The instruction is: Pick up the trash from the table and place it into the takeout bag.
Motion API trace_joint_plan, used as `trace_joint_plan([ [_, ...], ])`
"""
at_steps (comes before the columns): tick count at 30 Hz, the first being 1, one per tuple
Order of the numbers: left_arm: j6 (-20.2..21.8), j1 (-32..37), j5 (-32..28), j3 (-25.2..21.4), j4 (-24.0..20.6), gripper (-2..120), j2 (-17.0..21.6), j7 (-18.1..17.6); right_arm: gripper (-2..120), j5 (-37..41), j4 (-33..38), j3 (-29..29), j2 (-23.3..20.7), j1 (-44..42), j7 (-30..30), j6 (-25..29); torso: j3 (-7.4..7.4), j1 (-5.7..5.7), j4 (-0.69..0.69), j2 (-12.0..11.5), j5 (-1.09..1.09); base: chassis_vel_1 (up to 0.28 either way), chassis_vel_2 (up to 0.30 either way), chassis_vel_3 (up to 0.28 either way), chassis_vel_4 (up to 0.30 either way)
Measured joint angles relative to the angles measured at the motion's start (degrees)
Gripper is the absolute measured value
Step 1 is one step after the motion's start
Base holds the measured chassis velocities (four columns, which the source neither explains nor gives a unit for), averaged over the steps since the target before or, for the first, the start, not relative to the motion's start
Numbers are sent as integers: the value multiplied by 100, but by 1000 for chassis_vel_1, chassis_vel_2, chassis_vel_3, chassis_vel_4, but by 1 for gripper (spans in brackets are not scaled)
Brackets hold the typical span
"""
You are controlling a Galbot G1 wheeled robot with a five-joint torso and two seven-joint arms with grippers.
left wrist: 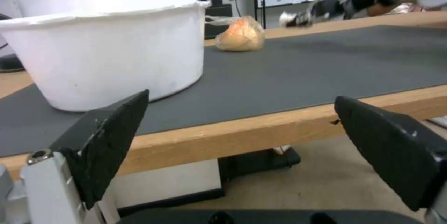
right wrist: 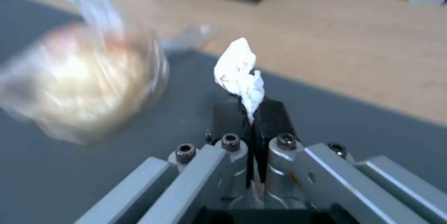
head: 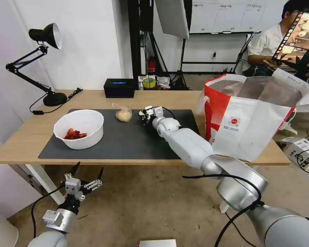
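Left pincer (head: 87,171) hangs in front of the near edge of the surface (head: 31,133), out over the floor, tips spread wide, nothing between them. From its wrist camera the wooden lip runs just ahead of the fingers (left wrist: 104,140), with open air beneath.

On the left part of the dark mat (head: 127,144) stands the white bowl (head: 79,128), red scraps against its left wall. It sits close to the mat's near-left corner; bare wood lies to its left, up to the desk lamp (head: 46,61) at the back.

Mid-mat, near the far border: the small clear bag with the beige lump (head: 123,114). The black tissue box (head: 119,88) is behind it on the wood. Broad bare mat lies between bowl and bag and toward the near edge.

Right pincer (head: 143,115) is just right of that bag, low over the mat, pressed together and pinching the crumpled white tissue (right wrist: 240,72), which sticks out past the tips.

At the right end of the surface stands the takeout bag (head: 243,128), mouth open, silvery lining showing, its front corner overhanging the near edge. My right forearm crosses the strip of mat beside it.
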Motion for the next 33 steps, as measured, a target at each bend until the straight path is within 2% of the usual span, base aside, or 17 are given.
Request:
trace_joint_plan([
  [1,0,-14,0,14,-6,100,0,-3,0,76,508,28,-252,-121,145,0,0,0,-1,0,0,0,0,0,0],
  [2,0,-14,0,14,-6,100,0,-3,0,76,508,28,-252,-121,145,0,0,0,-1,0,0,0,0,0,0],
  [3,0,-19,0,18,-18,100,0,-5,0,158,923,48,-456,-219,272,-1,0,0,-1,0,1,0,0,0,0],
  [5,11,-20,6,30,-57,100,-2,-7,0,417,2080,141,-1017,-519,703,-1,0,0,-2,0,2,0,0,0,0],
  [6,11,-20,6,30,-57,100,-2,-7,0,417,2080,141,-1017,-519,703,-1,0,0,-2,0,2,0,0,0,0],
  [9,31,-37,20,60,-87,100,-3,-17,0,762,3760,389,-1762,-1016,1302,9,-1,0,-1,0,3,0,0,0,0],
  [10,31,-37,20,60,-87,100,-3,-17,0,762,3760,389,-1762,-1016,1302,9,-1,0,-1,0,3,0,0,0,0],
  [12,42,-54,37,88,-89,100,-14,-30,0,885,4768,623,-2270,-1379,1583,60,-1,0,-1,0,2,0,0,0,0],
  [13,42,-54,37,88,-89,100,-14,-30,0,885,4768,623,-2270,-1379,1583,60,-1,0,-1,0,2,0,0,0,0],
  [16,56,-59,77,127,-109,100,-39,-39,0,903,5817,1077,-2922,-1837,1901,226,-2,-1,-2,0,2,0,0,0,0],
  [17,56,-59,77,127,-109,100,-39,-39,0,903,5817,1077,-2922,-1837,1901,226,-2,-1,-2,0,2,0,0,0,0],
  [20,64,-57,107,146,-134,100,-53,-43,0,721,6366,1662,-3440,-2241,2005,487,-2,-1,-2,0,3,0,0,0,0],
  [21,64,-57,107,146,-134,100,-53,-43,0,721,6366,1662,-3440,-2241,2005,487,-2,-1,-2,0,3,0,0,0,0],
  [23,72,-54,132,154,-146,100,-65,-46,0,629,6588,2111,-3721,-2473,2076,627,-2,-1,-2,0,3,0,0,0,0],
  [24,72,-54,132,154,-146,100,-65,-46,0,629,6588,2111,-3721,-2473,2076,627,-2,-1,-2,0,3,0,0,0,0],
  [28,76,-39,203,197,-162,100,-117,-47,0,633,6737,2810,-4083,-2741,2330,733,-2,-1,-1,0,2,0,0,0,0],
  [33,77,-46,236,239,-187,100,-151,-49,0,850,6784,3204,-4264,-2941,2623,727,-2,-1,-1,0,1,0,0,0,0],
])
